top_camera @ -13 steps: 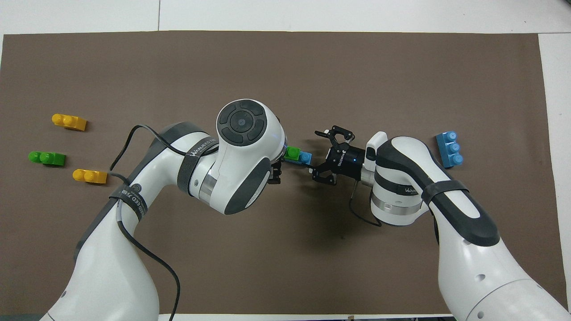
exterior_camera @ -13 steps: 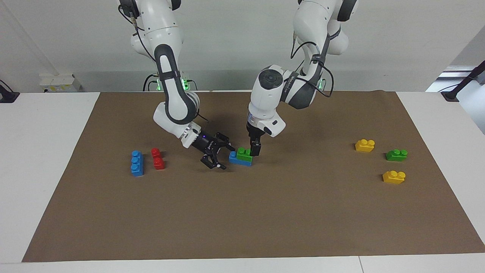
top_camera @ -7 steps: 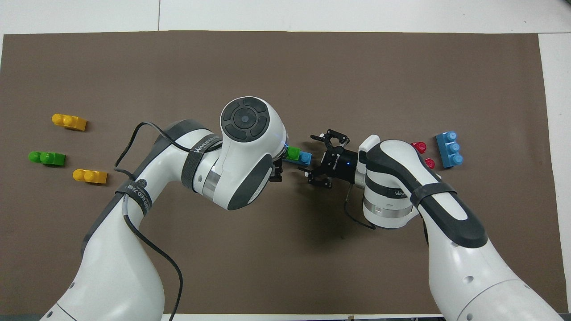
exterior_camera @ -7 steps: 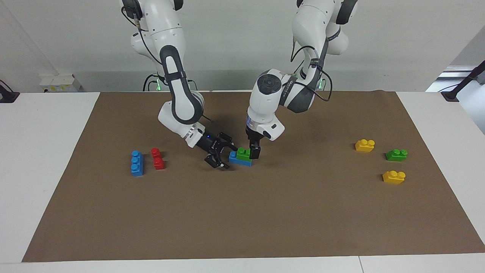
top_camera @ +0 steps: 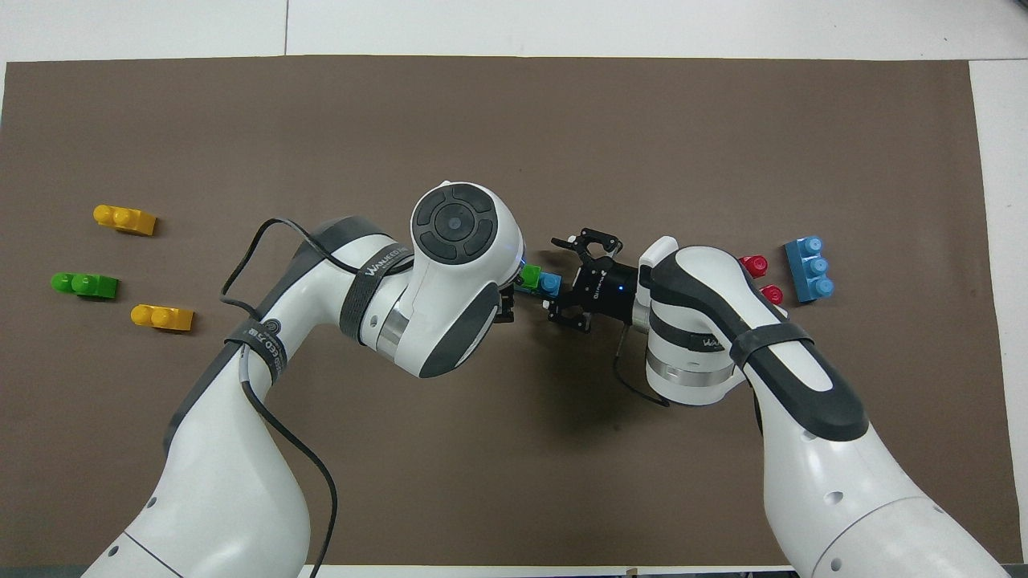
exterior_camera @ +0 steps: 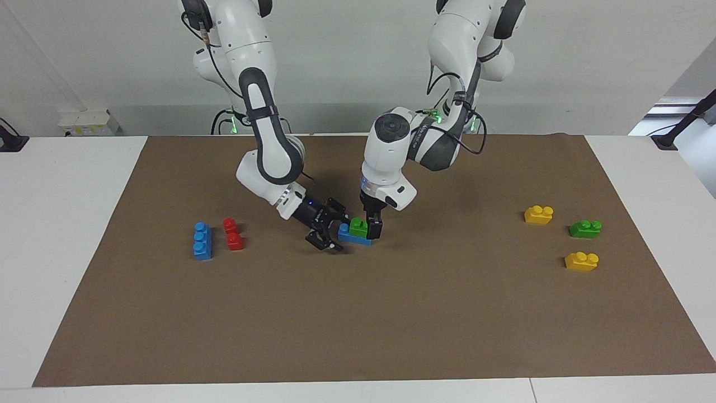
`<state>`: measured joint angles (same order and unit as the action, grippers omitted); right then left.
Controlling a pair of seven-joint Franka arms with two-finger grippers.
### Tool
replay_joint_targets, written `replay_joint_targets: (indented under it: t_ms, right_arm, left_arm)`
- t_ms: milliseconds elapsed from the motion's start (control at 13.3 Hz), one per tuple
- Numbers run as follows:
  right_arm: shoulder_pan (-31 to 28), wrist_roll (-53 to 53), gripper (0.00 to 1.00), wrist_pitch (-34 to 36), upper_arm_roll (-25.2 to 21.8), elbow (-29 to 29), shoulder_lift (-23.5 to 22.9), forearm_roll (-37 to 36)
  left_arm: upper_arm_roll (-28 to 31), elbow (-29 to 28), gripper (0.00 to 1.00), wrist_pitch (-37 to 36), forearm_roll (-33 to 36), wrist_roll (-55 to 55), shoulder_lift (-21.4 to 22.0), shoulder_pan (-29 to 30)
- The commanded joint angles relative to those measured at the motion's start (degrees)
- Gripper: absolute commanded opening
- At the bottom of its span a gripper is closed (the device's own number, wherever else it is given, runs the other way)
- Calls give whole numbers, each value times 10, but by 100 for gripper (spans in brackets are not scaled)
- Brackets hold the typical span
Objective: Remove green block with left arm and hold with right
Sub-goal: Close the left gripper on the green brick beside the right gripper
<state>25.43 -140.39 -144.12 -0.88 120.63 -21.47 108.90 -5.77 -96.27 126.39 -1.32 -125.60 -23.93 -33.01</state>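
A green block [exterior_camera: 358, 226] with two studs sits on a blue brick [exterior_camera: 352, 238] in the middle of the brown mat; both show in the overhead view, the green block [top_camera: 529, 277] and the blue brick [top_camera: 551, 282]. My left gripper [exterior_camera: 373, 227] points down at the green block's end toward the left arm's side, open and still above it; its wrist hides it from above. My right gripper [exterior_camera: 329, 227], a spread black claw, is open and low at the blue brick's bare end; it also shows in the overhead view [top_camera: 569, 282].
A second green block [exterior_camera: 585, 228] lies between two yellow bricks [exterior_camera: 538, 214] [exterior_camera: 581, 261] toward the left arm's end of the mat. A red brick [exterior_camera: 232, 234] and a three-stud blue brick [exterior_camera: 202, 241] lie toward the right arm's end.
My right gripper has slid closer to the blue brick's bare end. My left gripper has come lower and closer to the green block.
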Motion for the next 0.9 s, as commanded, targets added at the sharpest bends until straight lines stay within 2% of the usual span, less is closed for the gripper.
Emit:
replay_joint_targets:
  t_ms: [0,226,452,828]
  right_arm:
    - [3,-3,73,-8,4,-10,-9,17]
    - [3,-3,51,-6,4,-8,-9,40]
    - [2,-2,19,-6,8,-9,-9,40]
    - [2,22,18,-5,9,-13,-8,39]
  left_arm:
    - [8,3,100,13,11,-16,-7,-11]
    - [9,-10,100,20,12,-17,-7,-11]
    - [9,-19,100,28,11,-21,-6,-12]
    - [9,-21,100,47,12,-27,-7,-12]
